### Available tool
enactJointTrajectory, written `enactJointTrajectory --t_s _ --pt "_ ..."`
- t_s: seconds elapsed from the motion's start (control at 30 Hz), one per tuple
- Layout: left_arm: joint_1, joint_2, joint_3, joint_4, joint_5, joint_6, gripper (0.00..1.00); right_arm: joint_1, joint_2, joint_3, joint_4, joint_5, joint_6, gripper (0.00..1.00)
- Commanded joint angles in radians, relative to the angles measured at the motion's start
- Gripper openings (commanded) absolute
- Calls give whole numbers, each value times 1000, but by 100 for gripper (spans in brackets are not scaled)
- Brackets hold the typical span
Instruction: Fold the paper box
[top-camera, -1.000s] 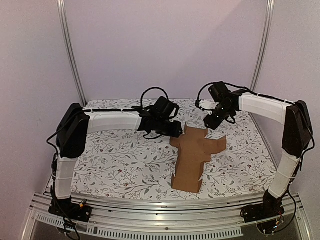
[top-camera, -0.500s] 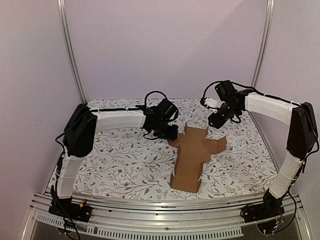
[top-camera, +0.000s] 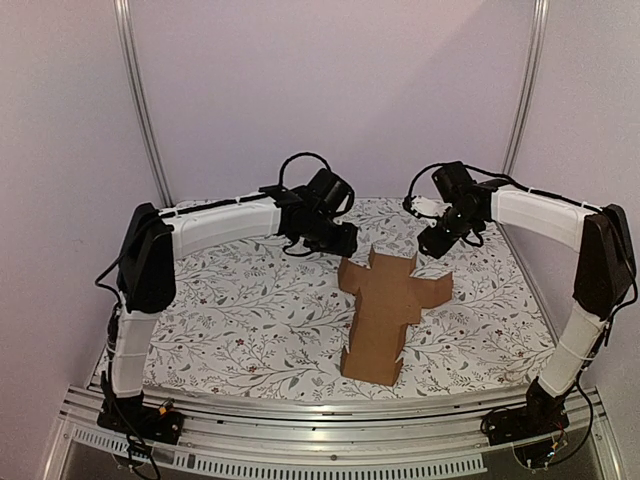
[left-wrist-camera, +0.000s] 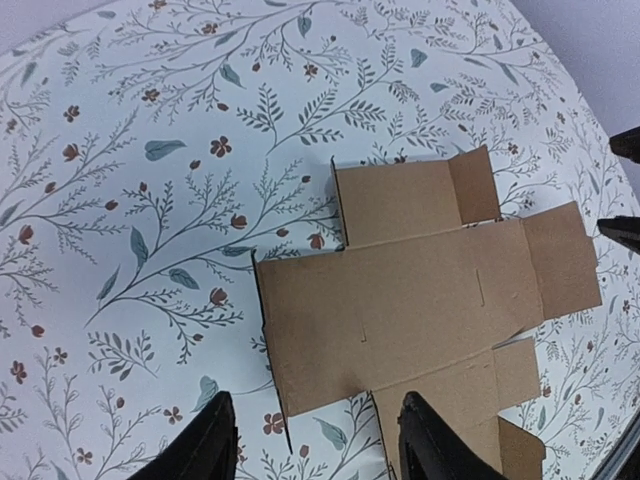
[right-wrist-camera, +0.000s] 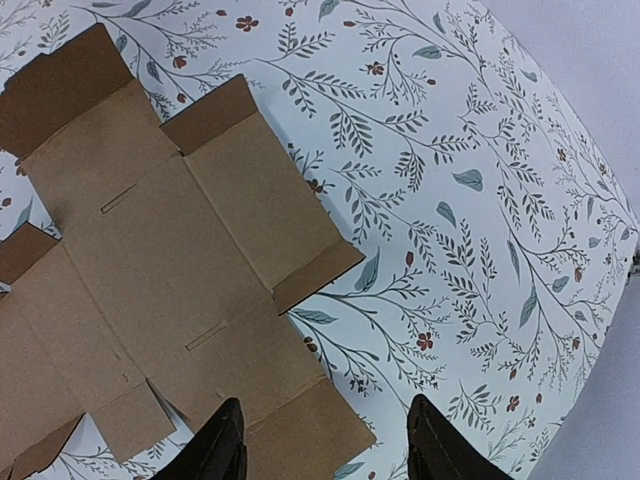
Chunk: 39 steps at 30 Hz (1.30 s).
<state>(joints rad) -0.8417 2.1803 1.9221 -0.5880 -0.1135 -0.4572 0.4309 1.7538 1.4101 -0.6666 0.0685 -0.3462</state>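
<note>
Hovering near the far end of the sheet, the left claw (left-wrist-camera: 318, 450) is holding its fingers (left-wrist-camera: 212, 445) apart with nothing between them. The right claw (right-wrist-camera: 325, 450) is doing the same across from it, jaws spread and empty. Both are hanging clear of the cardboard, one off its far-left corner, the other off its far-right arm. Below them the paper box (top-camera: 388, 312) is lying unfolded as a flat cross on the flowered tabletop (top-camera: 240, 320), right of centre, its long panel running toward the near edge and its short arms pointing left and right; a few flap edges appear to be lifting. Only some end flaps are standing up so far, so the folding is looking barely begun, and this is reading as the approach to a first crease. The next move is likely calling for one claw to pin the middle panel while the other is slipping under a side flap and raising it along its scored line.
</note>
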Motion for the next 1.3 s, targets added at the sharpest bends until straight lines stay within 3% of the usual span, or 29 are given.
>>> enactJointTrajectory --t_s 0.0,0.17,0.33,0.37,0.47,0.67,0.8,1.03,1.27 --pt "12 123 76 -92 41 9 54 -3 -7 -16 -3 6 -11 54" --pt "16 204 159 -145 32 24 39 -4 -7 -19 -4 4 -14 54" --pt "18 208 156 -135 55 32 2 -4 -4 -19 -4 6 -18 55" --pt "14 198 146 -122 66 42 0 -3 -2 -19 -5 4 -20 55" --pt "-16 119 56 -27 44 111 0 -11 2 5 -39 -43 -36 58" --pt "-65 -138 -323 301 -52 217 0 -61 62 188 -316 -342 -54 66" --pt "-92 -265 -496 498 -65 287 0 -63 83 219 -368 -422 -43 68" --pt "-120 -337 -587 615 -89 305 0 -63 111 248 -387 -421 -36 67" --pt "-125 -341 -606 641 -95 297 0 -62 121 240 -395 -440 -56 50"
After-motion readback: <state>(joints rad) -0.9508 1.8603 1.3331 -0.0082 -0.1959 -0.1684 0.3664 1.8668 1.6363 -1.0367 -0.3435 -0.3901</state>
